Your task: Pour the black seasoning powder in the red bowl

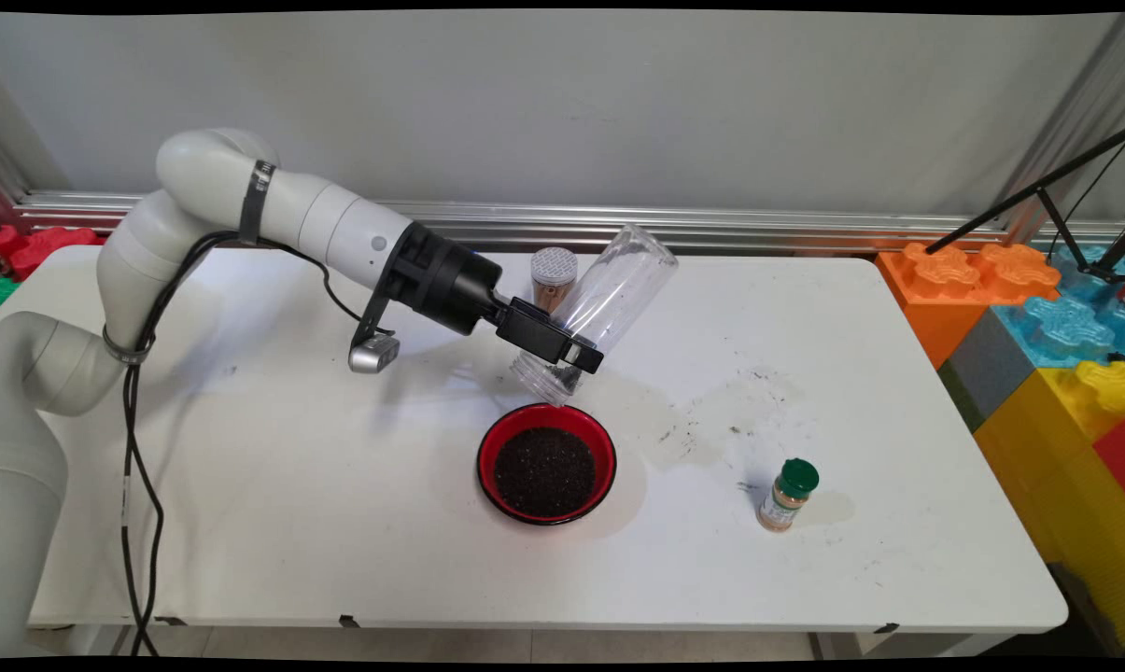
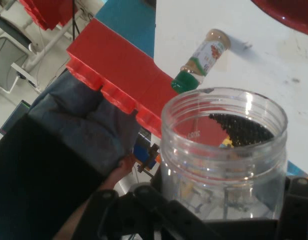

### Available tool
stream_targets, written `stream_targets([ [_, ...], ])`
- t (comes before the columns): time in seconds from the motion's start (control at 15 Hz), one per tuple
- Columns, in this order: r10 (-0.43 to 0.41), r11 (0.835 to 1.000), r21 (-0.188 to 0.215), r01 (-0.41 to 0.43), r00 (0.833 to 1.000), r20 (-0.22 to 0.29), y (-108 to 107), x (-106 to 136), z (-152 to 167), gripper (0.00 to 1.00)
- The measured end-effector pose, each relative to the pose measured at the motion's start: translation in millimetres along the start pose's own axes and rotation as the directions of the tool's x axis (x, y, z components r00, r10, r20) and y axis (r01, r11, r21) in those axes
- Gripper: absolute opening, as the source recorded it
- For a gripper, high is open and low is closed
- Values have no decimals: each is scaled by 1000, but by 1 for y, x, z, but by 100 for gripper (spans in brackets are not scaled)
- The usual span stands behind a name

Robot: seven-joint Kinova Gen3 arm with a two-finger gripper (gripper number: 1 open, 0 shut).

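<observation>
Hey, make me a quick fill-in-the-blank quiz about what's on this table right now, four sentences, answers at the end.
1. The black two-finger tool grips a clear plastic ____, tilted mouth-down.
2. Below its mouth sits a round red bowl filled with small ____ grains.
3. The small spice bottle standing to the bowl's right has a ____ cap.
4. Behind the tilted container stands a spice shaker with a ____ perforated lid.

Answers: jar; black; green; white
</observation>
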Motion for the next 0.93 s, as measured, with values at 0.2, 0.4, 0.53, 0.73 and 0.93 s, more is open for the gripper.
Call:
stream_targets([
  [0.2, -30, 1000, -7, 30, 999, -12, 2, -1, -1, 0],
  [0.4, -61, 998, -13, 60, 998, -23, 5, -3, -2, 0],
  [0.53, -95, 995, -19, 94, 995, -35, 6, -4, -2, 0],
  [0.73, -148, 989, -29, 147, 988, -52, 7, -5, -4, 0],
  [0.93, -224, 974, -42, 222, 972, -69, 7, -5, -6, 0],
])
